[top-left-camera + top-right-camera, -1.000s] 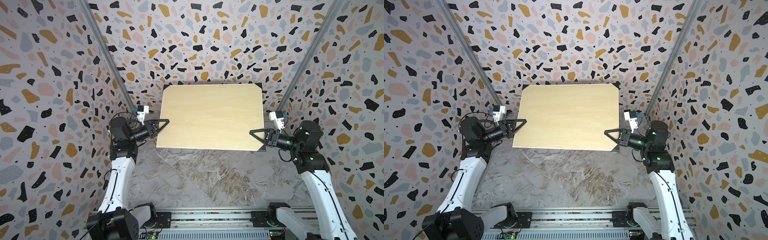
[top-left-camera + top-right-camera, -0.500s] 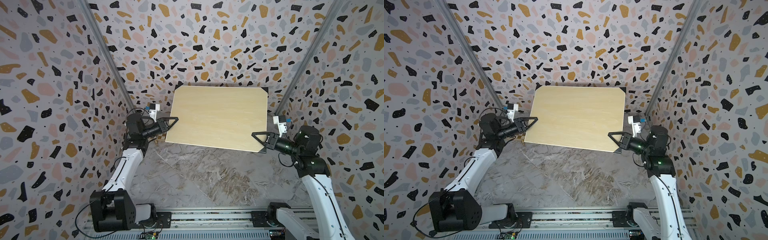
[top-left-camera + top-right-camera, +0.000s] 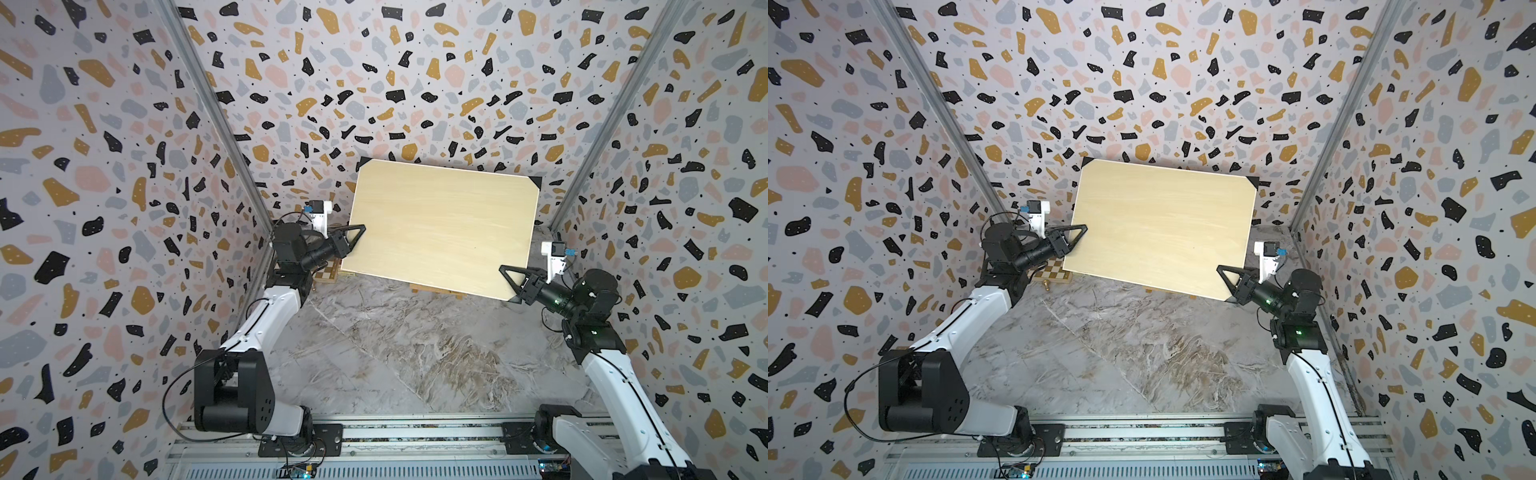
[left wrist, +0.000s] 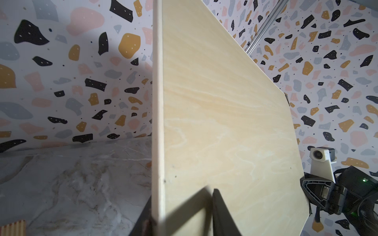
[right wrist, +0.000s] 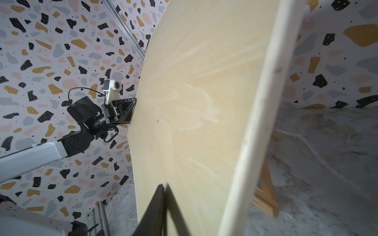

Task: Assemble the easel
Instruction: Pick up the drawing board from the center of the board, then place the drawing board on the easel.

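Easel point(image 5: 266, 190) stands on the counter point(image 3: 395, 353) at the far side, mostly hidden behind the tilted pale board point(image 3: 440, 224). Left claw point(image 3: 358, 235) straddles the board's left edge and right claw point(image 3: 509, 284) its near right corner. Both are gripping it. Chessboard point(image 3: 326, 274) lies far left.

I can read no text, label, brand, number or sign anywhere. Behind the pale wooden board point(image 5: 204, 102), the easel point(image 5: 266, 190) shows what may be a faint pale mark on its ledge, too blurred for me to read.
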Robot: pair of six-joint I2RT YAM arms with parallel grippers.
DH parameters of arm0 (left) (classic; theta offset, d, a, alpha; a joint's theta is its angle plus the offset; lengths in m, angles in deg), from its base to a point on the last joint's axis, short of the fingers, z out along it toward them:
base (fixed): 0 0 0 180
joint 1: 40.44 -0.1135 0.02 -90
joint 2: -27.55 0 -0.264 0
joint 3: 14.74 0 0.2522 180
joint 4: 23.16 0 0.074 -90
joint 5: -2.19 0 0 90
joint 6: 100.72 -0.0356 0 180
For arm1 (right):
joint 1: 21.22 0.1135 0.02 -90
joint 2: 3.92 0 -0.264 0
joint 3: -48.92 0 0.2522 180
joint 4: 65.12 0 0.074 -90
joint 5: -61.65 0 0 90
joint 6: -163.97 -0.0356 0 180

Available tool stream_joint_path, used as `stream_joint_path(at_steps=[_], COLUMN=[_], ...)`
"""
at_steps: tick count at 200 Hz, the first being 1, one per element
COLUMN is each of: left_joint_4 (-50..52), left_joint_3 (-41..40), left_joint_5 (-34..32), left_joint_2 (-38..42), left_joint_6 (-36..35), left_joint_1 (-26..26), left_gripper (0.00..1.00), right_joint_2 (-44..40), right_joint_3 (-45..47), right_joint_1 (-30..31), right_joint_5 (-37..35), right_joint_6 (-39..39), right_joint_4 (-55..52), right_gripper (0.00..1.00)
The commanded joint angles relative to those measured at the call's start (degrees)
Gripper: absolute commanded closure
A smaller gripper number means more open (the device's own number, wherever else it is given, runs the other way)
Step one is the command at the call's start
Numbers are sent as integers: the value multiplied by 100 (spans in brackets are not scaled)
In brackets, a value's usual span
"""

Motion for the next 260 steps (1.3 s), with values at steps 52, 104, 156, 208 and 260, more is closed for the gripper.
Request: stream_joint_path(at_steps=[52,104,156,208,260], left_joint_4=[-1224,-2128,-1890,-986,-525], left_joint_3=[-98,-151,-34,-44,-46], left_joint_5=[-515,-404,-403,-307,-315], left_joint_2=[-481,-1209,-1284,-1138,-1159], left_joint_6=[-2525,-2542,-2639,-3054,-3261], left_joint_1=[1134,1194,1204,1201,1180], left_gripper=[100,100,100,100,100], right_joint_2=[1170,1691,2218,2743,3207], right_joint_3=[-296,-46,-136,-624,-674], right_joint_1=[-50,-146,-574,-904,-1022], right_joint_5=[-1078,-770,561,1242,1732], right_joint_6=[4785,4886,3703,3274,2952], right_joint_4=[1990,2763,3290,3077,3584], right_gripper=[100,100,100,100,100])
